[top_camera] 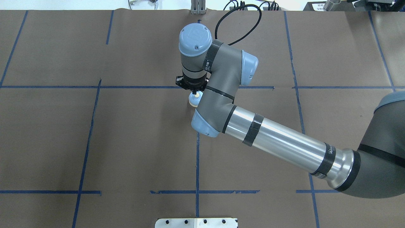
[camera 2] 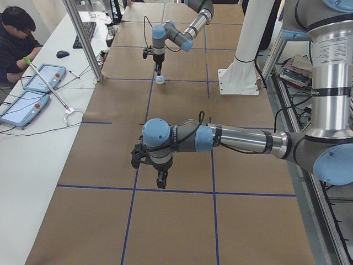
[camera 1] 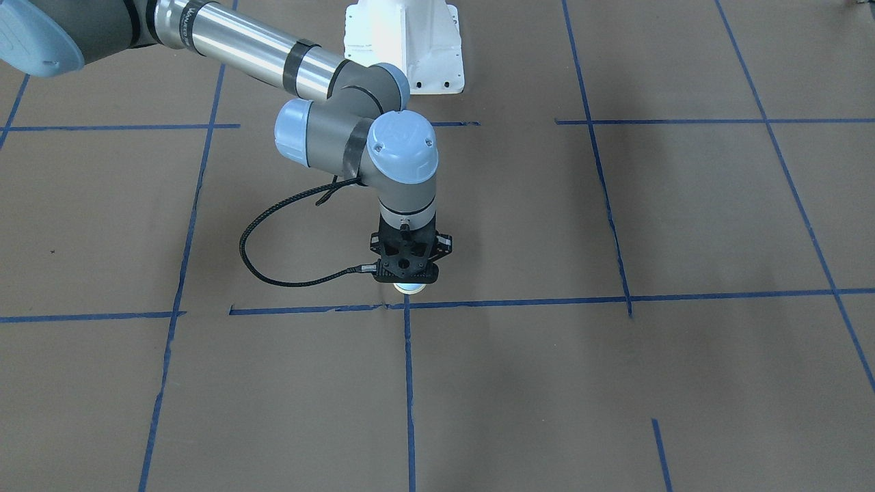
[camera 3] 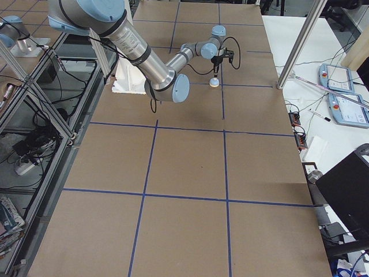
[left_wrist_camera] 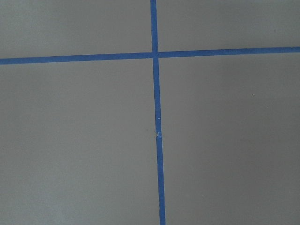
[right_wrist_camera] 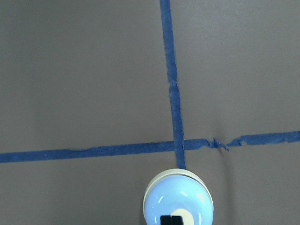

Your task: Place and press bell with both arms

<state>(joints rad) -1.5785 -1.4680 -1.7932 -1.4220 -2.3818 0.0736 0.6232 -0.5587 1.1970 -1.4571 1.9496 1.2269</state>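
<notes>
Bell sits at the wrist view's bottom centre, just below a blue tape crossing. Right gripper hangs directly over its top, jaws closed together, gripping nothing. Left gripper, lower centre of the side view: cannot tell how far open.

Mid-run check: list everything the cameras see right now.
bell: one, light-blue dome, cream base, by a tape crossing mid-table
table: one, brown, under everything
tape lines: many, blue, grid on the table
pedestal: one, white, table's robot side
pendants: two, grey, on the white bench
keyboard: one, black, bench
mouse: one, black, bench
operator: one, dark top, at the bench
left arm: one, grey, high over the table
left gripper: one, black, state unclear
right arm: one, grey, reaching to the bell
right gripper: one, black, shut, tips over the bell's button
</notes>
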